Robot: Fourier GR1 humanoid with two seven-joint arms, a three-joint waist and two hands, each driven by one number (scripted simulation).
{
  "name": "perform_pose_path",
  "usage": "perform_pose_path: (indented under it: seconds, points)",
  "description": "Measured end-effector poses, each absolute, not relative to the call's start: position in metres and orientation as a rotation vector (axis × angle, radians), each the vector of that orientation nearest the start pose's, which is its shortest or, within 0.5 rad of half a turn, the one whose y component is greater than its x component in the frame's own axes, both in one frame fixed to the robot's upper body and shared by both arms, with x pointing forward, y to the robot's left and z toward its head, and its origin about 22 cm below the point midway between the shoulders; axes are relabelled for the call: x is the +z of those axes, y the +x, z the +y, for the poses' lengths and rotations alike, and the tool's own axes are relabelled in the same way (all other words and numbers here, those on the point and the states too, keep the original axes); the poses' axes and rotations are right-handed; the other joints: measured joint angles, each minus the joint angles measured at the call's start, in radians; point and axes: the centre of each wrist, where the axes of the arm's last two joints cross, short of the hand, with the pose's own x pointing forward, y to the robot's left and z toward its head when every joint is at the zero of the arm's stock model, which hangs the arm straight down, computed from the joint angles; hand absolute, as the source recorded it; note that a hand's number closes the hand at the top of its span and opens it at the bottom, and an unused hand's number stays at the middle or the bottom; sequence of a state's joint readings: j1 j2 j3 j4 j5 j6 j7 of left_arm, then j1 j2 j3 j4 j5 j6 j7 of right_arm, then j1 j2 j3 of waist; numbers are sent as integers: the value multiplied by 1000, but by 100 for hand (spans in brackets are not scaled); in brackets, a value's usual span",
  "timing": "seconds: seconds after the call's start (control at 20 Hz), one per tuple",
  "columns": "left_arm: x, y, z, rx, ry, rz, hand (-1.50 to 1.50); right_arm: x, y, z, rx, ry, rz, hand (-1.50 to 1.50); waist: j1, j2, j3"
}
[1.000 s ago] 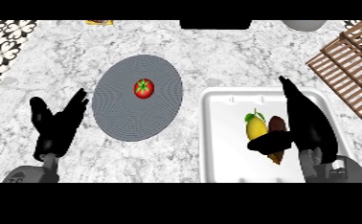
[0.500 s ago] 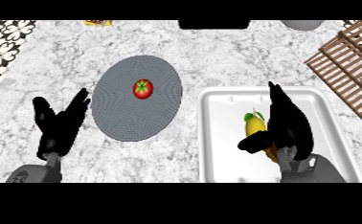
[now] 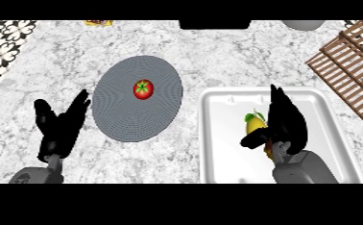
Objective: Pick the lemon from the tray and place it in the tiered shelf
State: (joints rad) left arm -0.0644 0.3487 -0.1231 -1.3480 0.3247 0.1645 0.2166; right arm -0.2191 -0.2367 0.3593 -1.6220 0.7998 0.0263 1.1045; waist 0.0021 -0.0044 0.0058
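The lemon (image 3: 255, 122) lies in the white tray (image 3: 220, 137) at the right of the desk (image 3: 212, 60), touching the left side of the right hand (image 3: 287, 123), whose fingers stretch straight toward the far edge while the thumb reaches under the fruit without closing on it. The left hand (image 3: 60, 128) rests spread at the near left, beside a grey plate (image 3: 117, 113) carrying a tomato (image 3: 143, 89). The shelf (image 3: 340, 60) stands at the far right.
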Motion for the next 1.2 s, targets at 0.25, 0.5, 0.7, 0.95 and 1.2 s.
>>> perform_pose_path:
  seconds: [0.25, 0.5, 0.7, 0.95, 1.2]
  points:
    - [-21, 254, 295, 39, 96, -1165, 0, 51, 271, -178, 596, -996, -770, -150, -1, -2, 2]
    - [-20, 254, 294, 41, 100, -1167, 0, 37, 273, -183, 568, -1003, -766, -150, -1, -2, 2]
    - [-20, 254, 294, 38, 100, -1167, 0, 28, 283, -178, 550, -1003, -773, -150, 1, -3, 1]
    - [-16, 254, 295, 38, 107, -1161, 0, 16, 284, -176, 671, -937, -740, 150, 6, -6, -5]
    - [-17, 251, 297, 39, 100, -1160, 0, 14, 288, -174, 723, -896, -772, 150, 0, -10, -11]
